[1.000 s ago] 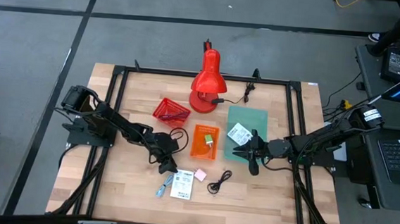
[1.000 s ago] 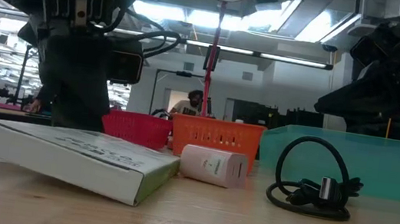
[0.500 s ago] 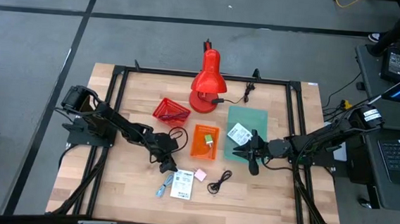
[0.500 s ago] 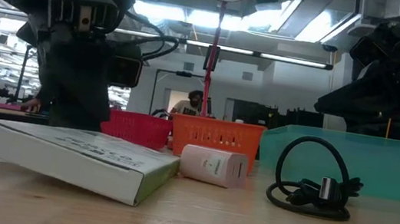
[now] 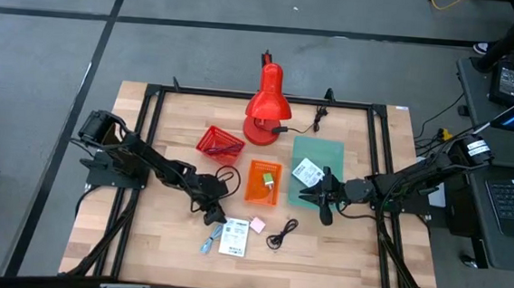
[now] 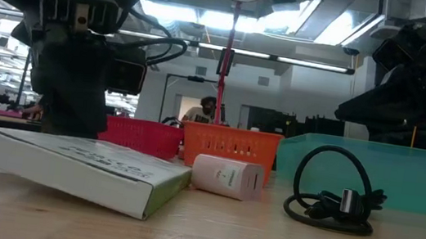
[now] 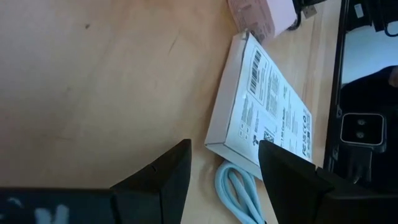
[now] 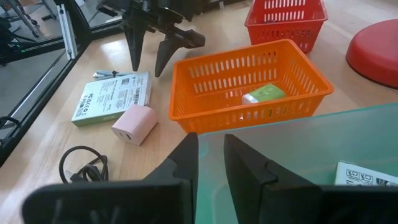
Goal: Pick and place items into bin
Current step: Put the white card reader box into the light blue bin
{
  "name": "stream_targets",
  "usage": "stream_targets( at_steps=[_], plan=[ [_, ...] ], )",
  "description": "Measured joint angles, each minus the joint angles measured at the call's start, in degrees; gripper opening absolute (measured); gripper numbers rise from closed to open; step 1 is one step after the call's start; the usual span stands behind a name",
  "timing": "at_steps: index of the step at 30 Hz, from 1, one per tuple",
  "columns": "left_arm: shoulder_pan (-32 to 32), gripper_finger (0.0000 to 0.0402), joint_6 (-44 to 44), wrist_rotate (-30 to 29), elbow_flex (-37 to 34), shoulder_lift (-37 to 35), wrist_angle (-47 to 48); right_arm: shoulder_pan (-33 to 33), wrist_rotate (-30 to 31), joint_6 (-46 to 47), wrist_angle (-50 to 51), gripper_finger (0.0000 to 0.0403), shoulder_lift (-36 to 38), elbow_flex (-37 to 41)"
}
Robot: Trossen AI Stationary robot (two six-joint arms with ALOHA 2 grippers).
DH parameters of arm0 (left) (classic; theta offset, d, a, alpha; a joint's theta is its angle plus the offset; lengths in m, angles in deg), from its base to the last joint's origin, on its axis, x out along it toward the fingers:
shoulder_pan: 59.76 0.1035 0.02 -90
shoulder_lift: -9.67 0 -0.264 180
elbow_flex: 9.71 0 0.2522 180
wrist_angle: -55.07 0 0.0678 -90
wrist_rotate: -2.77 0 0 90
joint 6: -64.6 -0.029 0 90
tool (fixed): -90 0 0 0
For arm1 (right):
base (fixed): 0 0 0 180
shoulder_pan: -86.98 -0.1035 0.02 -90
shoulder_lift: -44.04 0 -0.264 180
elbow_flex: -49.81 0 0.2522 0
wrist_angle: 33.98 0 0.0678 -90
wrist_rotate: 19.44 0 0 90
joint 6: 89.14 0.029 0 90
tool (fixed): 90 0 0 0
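My left gripper (image 5: 213, 214) (image 7: 221, 163) is open and points down above the far corner of a white printed packet (image 5: 233, 238) (image 7: 264, 106) and a light blue cable (image 7: 239, 193), touching neither. The packet lies flat on the table. A pinkish-white cube (image 5: 257, 226) and a black coiled cable (image 5: 281, 234) lie to its right. My right gripper (image 5: 325, 201) (image 8: 210, 146) is empty, with a narrow gap between its fingers, at the near rim of the teal bin (image 5: 318, 157). A second white packet (image 5: 307, 172) lies in that bin. A green cube (image 8: 262, 93) sits in the orange basket (image 5: 262, 182).
A red basket (image 5: 219, 142) stands left of the red desk lamp (image 5: 264, 108) at the far middle. A dark cord (image 5: 228, 174) loops between the red and orange baskets. Bare wood lies along the near edge and at the far left. A person shows far behind in the low view (image 6: 208, 109).
My left gripper has shifted a little toward the table's left edge, staying open above the packet. Nothing on the table has moved.
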Motion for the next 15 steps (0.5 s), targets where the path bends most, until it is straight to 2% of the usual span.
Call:
stream_targets(
  at_steps=[11, 15],
  plan=[
    [0.0, 0.0182, 0.5, -1.4, 0.0, 0.1, -0.5, 0.0, 0.0, 0.1, 0.0, 0.0059, 0.0, 0.0],
    [0.0, 0.0182, 0.7, -1.1, 0.1, 2.0, -3.4, 0.0, 0.0, 0.1, 0.0, 0.0059, 0.0, 0.0]
  ],
)
